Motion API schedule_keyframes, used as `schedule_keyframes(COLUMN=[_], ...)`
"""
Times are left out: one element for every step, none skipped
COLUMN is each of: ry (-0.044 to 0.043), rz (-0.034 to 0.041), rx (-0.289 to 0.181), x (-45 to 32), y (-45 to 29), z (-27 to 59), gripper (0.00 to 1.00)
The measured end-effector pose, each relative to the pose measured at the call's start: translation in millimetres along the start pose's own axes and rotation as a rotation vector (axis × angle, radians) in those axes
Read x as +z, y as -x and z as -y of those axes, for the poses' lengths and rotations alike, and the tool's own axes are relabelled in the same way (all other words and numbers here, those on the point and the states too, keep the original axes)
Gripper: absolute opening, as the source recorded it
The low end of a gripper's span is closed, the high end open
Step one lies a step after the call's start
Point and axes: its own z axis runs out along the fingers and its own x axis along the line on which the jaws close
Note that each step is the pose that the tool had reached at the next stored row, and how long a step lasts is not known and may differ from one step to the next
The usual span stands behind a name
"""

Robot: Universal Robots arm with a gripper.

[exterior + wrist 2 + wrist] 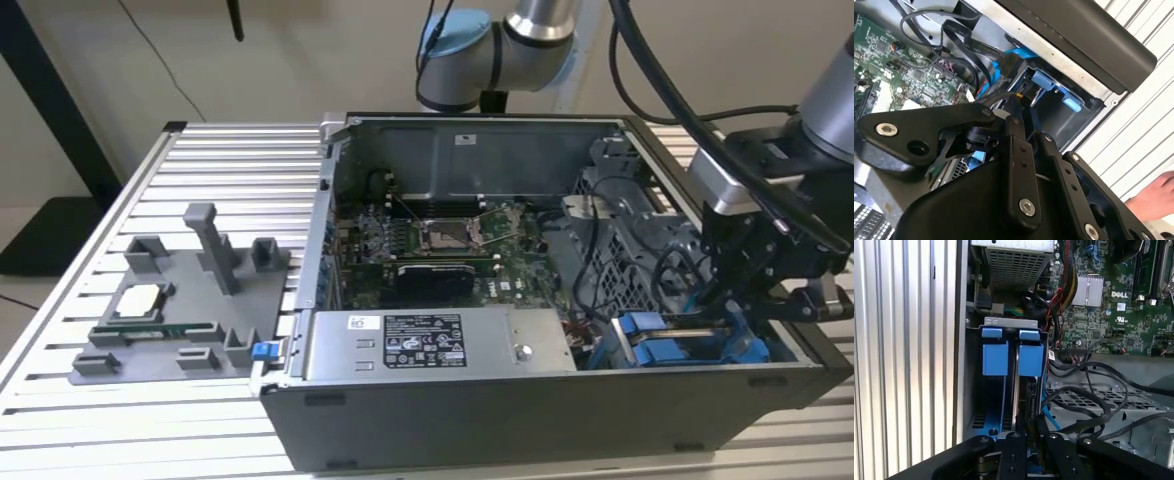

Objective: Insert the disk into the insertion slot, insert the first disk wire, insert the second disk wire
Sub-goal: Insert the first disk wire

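Claw at the bay's edge
My claw (pixel 1032 429) hangs over the insertion slot (pixel 970 390). The disk (pixel 1030 372) stands inside it, cables (pixel 1089 395) crowding one side. I cannot tell my grip.

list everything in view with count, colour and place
table: one, silver slats, under everything
computer case: one, grey, open on the table
motherboard: one, green, inside the case
power supply box: one, grey, black label, inside the case
insertion slot: one, grey, case corner beside the box
blue tabs: two, side by side in the slot
cables: several, black, beside the slot
fixture: one, grey, table, exterior view's left
hand: one, over the table
pincer: one, black, at the slot
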Motion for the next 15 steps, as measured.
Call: schedule_keyframes(ry=[0.0000,0.0000,0.0001,0.0013,0.0036,0.0051,0.0058,0.0060,0.0060,0.0061,0.0061,0.0061,0.0061,0.0061,0.0061], rz=[0.0001,0.0002,0.0000,0.0001,0.0001,0.0000,0.0002,0.0002,0.0001,-0.0002,-0.0001,0.0000,0.0000,0.0001,0.0000], rx=[0.000,0.000,0.000,0.000,0.000,0.000,0.000,0.001,0.001,0.000,0.000,0.001,0.001,0.001,0.001], x=[0.2,0.3,0.5,0.8,1.0,1.3,1.6,1.8,1.9,2.0,2.2,2.6,2.8,3.2,3.5], y=[0.5,1.2,2.0,2.9,3.9,4.4,4.8,5.0,5.0,5.0,5.0,5.0,5.0,5.0,4.9], z=[0.0,0.0,0.1,0.3,0.5,0.5,0.5,0.5,0.6,0.7,0.7,0.7,0.7,0.8,0.7], gripper=[0.00,0.00,0.00,0.00,0.00,0.00,0.00,0.00,0.00,0.00,0.00,0.00,0.00,0.00,0.00])
